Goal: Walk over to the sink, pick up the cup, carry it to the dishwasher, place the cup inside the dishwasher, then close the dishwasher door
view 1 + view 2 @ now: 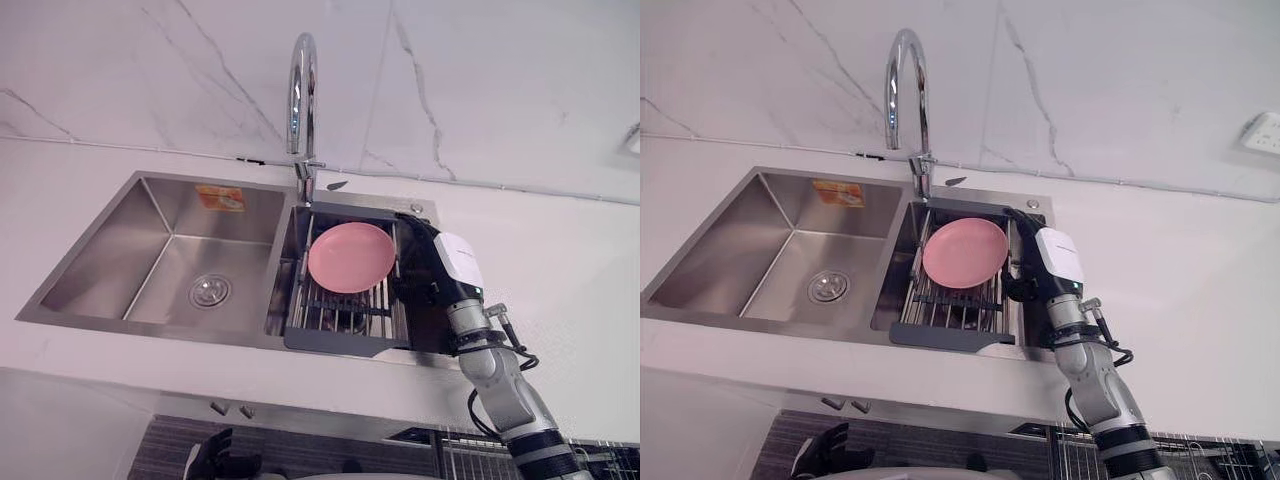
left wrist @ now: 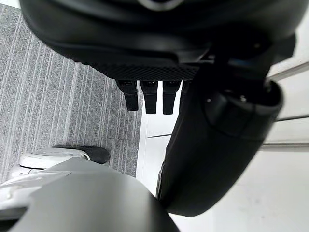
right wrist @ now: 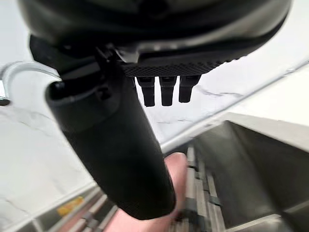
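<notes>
I see the steel double sink (image 1: pixel 150 215) set into the white desk (image 1: pixel 570 250), with the curved faucet (image 1: pixel 300 90) standing at the sink's back rim between its two basins. The sink's left basin holds a round drain (image 1: pixel 210 290) and has an orange sticker (image 1: pixel 221 197) on its back wall. In the sink's right basin sits a grey dish rack (image 1: pixel 340 342), and a pink plate (image 1: pixel 350 256) leans tilted in it. My right hand (image 1: pixel 440 262), with its white cover facing up, reaches out level over the sink's right basin, just beside the plate on the side away from the left basin. I cannot tell whether it touches the plate or the rack. In the right wrist view its fingers (image 3: pixel 166 92) are straight and apart from the thumb (image 3: pixel 116 145), holding nothing, and the plate's pink rim shows past the thumb. My left hand (image 2: pixel 145 29) hangs low, below the sink's front edge, over the grey striped floor (image 2: pixel 58 87). Its fingers (image 2: pixel 150 99) are straight, its thumb stands out, and it holds nothing. I cannot tell where the cup is. A marbled white wall (image 1: pixel 480 80) rises behind the sink.
</notes>
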Tool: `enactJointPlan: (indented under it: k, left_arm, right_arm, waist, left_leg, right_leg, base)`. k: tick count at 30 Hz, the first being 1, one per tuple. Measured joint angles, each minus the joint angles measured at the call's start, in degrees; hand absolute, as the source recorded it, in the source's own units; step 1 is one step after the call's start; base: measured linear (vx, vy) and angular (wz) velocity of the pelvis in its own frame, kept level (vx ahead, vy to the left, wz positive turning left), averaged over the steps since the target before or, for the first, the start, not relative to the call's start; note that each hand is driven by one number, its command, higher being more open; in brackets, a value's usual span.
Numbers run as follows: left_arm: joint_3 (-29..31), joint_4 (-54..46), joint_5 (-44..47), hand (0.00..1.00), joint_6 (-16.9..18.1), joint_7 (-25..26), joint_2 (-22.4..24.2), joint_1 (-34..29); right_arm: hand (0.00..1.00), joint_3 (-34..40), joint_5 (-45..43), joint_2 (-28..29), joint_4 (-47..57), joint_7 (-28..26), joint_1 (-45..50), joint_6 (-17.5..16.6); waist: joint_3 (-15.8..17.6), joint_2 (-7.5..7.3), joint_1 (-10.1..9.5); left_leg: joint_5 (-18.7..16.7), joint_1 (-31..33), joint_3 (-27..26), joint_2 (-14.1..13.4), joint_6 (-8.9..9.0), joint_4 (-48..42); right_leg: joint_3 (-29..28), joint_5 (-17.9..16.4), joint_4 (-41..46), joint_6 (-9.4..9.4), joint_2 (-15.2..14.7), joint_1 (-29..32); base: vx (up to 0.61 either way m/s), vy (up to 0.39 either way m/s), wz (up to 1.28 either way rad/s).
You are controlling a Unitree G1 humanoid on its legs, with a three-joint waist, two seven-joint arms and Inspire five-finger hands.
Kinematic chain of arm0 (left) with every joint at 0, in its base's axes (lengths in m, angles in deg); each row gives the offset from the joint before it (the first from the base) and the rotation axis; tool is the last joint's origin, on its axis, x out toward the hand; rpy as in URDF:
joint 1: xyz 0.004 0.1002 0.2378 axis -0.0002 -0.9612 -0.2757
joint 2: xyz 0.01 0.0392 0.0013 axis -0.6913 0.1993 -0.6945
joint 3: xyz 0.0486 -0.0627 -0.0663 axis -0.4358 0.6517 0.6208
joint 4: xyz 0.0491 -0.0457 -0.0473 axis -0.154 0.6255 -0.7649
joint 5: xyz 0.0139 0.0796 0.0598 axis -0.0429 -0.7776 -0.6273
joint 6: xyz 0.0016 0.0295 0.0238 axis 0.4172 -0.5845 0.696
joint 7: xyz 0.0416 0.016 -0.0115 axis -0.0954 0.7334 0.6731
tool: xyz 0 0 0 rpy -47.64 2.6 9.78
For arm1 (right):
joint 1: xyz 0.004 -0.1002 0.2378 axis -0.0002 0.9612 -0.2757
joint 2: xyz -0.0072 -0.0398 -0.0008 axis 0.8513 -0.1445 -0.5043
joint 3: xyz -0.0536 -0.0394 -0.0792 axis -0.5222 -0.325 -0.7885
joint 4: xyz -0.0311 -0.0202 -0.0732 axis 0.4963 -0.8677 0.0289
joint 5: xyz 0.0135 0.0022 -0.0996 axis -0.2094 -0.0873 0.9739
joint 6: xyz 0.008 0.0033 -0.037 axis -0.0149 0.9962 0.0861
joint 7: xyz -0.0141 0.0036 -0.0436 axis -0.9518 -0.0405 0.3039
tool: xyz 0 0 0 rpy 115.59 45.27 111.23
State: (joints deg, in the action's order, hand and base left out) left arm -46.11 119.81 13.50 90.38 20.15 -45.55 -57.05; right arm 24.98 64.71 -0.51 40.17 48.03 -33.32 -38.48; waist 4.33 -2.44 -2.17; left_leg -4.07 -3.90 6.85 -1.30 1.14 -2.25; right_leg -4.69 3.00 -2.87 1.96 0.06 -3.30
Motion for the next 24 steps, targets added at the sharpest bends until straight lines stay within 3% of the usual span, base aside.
enactJointPlan:
  k: [16,24]
  left_arm:
    - [0.0,0.0,0.0,0.9,0.0,0.0,0.0,-0.1]
    - [-0.1,-0.1,0.0,0.9,0.0,-0.1,0.0,-0.1]
  right_arm:
    - [0.9,0.0,0.0,1.6,2.4,-0.2,-0.1,-0.9]
    - [0.9,-1.1,0.0,-0.7,-1.0,-1.8,-0.1,-0.9]
  waist:
    - [0.1,0.07,-0.09]
    - [0.1,0.12,-0.27]
  left_leg:
    - [0.0,0.0,-0.2,0.2,-0.07,-0.1]
    - [0.0,0.2,-0.1,0.4,-0.09,-0.1]
  right_leg:
    - [-0.2,-0.2,0.2,0.29,-0.3,0.1]
    - [0.0,-0.5,0.4,0.5,-0.5,0.3]
  base:
    - [0.0,0.0,0.0]
    - [0.0,0.0,0.0]
